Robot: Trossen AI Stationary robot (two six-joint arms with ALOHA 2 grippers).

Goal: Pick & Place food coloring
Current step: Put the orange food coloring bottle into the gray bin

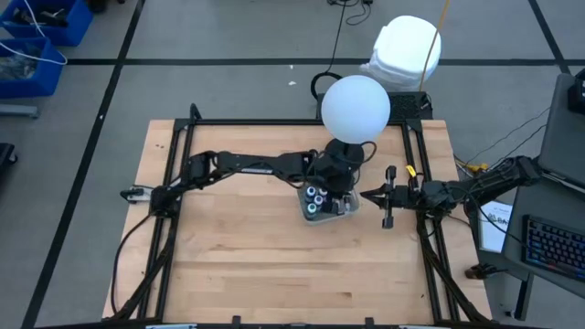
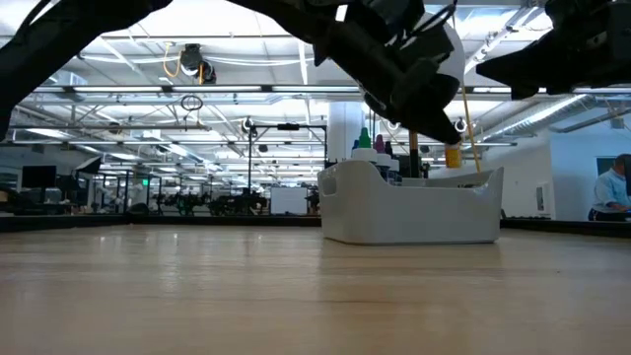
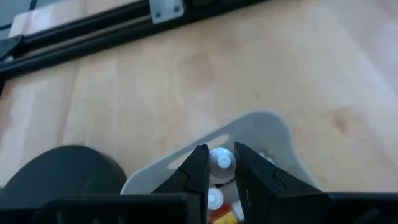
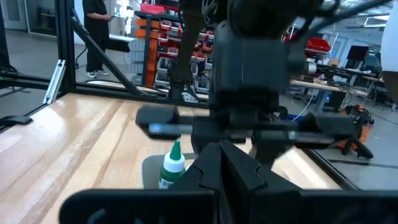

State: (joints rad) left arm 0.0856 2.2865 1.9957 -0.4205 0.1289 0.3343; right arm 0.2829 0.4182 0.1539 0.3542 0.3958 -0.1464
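Observation:
A clear grey tray (image 1: 340,209) stands at the table's middle, holding several food coloring bottles (image 1: 316,195). Their tips show over its rim (image 2: 367,145), and one green bottle with a white cap (image 4: 172,165) stands upright inside. My left gripper (image 3: 222,177) reaches over the tray from the left and is shut on a small white-capped bottle (image 3: 222,160). My right gripper (image 1: 367,195) waits shut and level just right of the tray, touching nothing. My left gripper pinches the little bottle by its white cap (image 3: 222,159) between its two fingertips (image 3: 200,169). The fingers slant down from the table's left side, over the tray's inside. The bottle's amber body shows below the fingertips, above the tray.
A black frame rail (image 1: 274,122) runs round the table top. A white globe (image 1: 356,107) and a white hood (image 1: 407,47) hang over the far edge. Bare wood (image 1: 274,265) lies near and left of the tray. A person (image 2: 611,192) stands beyond the table.

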